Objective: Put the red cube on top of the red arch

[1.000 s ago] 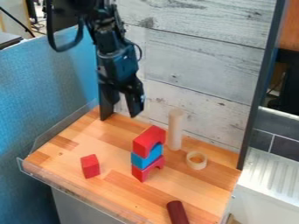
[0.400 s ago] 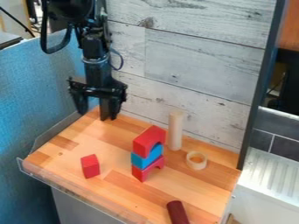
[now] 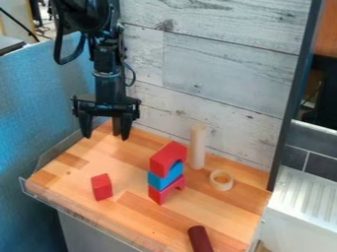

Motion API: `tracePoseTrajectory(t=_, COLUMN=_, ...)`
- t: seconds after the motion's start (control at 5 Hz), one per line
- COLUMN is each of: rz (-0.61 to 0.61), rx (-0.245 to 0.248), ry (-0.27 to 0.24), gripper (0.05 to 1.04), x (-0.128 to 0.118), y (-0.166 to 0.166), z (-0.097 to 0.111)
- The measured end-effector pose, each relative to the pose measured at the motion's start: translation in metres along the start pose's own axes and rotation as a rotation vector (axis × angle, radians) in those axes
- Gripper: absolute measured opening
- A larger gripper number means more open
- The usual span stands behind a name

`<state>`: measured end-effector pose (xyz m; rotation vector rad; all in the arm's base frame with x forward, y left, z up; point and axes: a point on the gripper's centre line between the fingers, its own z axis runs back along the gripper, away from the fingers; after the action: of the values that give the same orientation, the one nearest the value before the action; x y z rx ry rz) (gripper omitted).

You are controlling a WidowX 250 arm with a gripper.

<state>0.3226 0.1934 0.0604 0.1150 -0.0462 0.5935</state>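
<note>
My gripper [image 3: 105, 134] hangs over the back left part of the table, its two fingers spread apart with nothing between them. In front of it and lower sits the red cube [image 3: 101, 187], on the wood at the left. Right of the cube stands a stack: a red arch [image 3: 168, 156] on top, a blue block [image 3: 166, 177] under it, and another red arch [image 3: 158, 195] at the bottom. The top arch's upper face is bare.
Just behind the stack a pale wooden cylinder [image 3: 198, 146] stands upright. A wooden ring [image 3: 221, 180] lies to its right. Near the front edge lies a dark red cylinder [image 3: 199, 239]. A clear rim [image 3: 85, 212] borders the wooden table [image 3: 138, 216]; a plank wall [image 3: 230, 83] stands behind.
The gripper has turned so both fingers face the camera, and it has shifted left and somewhat lower. The blocks and other objects have stayed put.
</note>
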Motion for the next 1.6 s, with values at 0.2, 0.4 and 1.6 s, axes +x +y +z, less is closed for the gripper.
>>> tracePoseTrajectory(t=0.2, rz=0.045, rx=-0.037, ry=-0.027, gripper=1.000, x=0.006, y=0.009, z=-0.007)
tracePoseTrajectory(t=0.4, rz=0.057, rx=-0.058, ry=-0.062, gripper=1.000, x=0.007, y=0.024, z=-0.016)
tracePoseTrajectory(t=1.6, rz=0.379, rx=0.003, ry=-0.072, gripper=1.000, x=-0.016, y=0.013, z=-0.058)
